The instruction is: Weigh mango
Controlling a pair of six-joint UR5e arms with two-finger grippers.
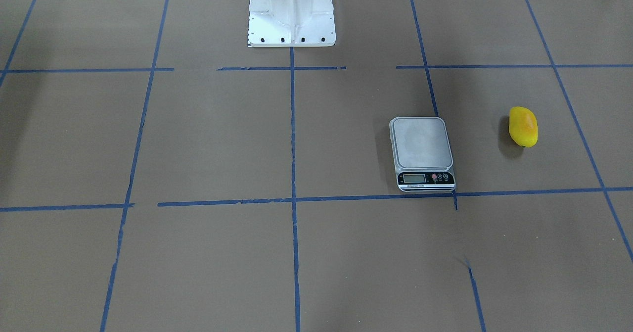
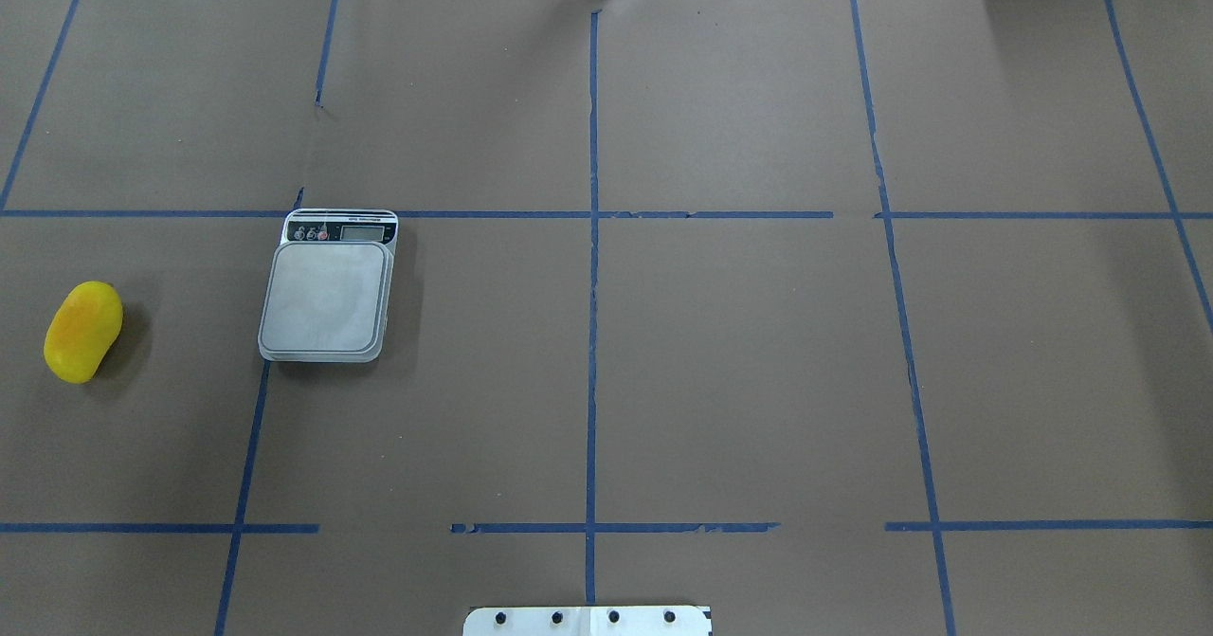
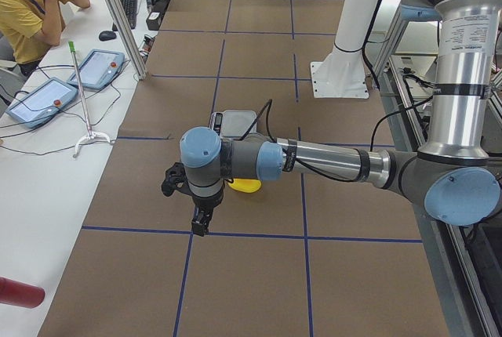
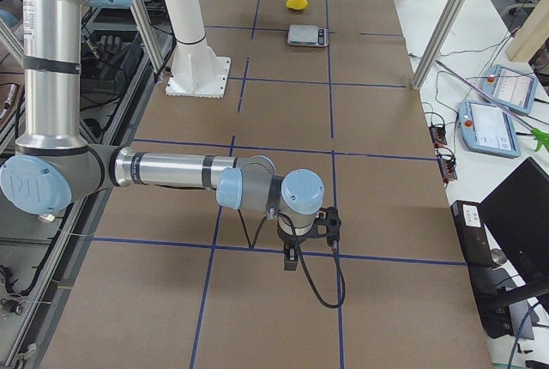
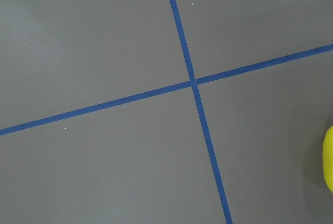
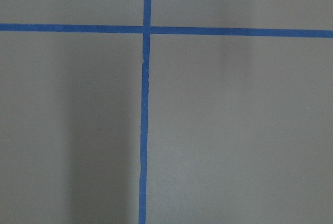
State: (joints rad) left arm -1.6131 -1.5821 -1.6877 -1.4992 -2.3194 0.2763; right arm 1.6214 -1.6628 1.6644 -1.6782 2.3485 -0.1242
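Note:
The mango [image 2: 83,331] is bright yellow with an orange blush and lies on the brown table at the far left of the overhead view. It also shows in the front view [image 1: 523,126] and at the right edge of the left wrist view [image 5: 329,159]. The silver scale [image 2: 328,295] stands to its right with its platform bare [image 1: 422,146]. My left gripper [image 3: 200,223] hangs above the table near the mango [image 3: 249,186]. My right gripper [image 4: 292,259] hangs far from the scale [image 4: 308,35]. I cannot tell whether either gripper is open or shut.
The robot's white base [image 1: 292,13] stands at the middle of the table's near edge. Blue tape lines grid the brown surface. An operator [image 3: 31,8] sits at a side desk with teach pendants [image 3: 98,67]. A red object [image 3: 20,294] lies off the table.

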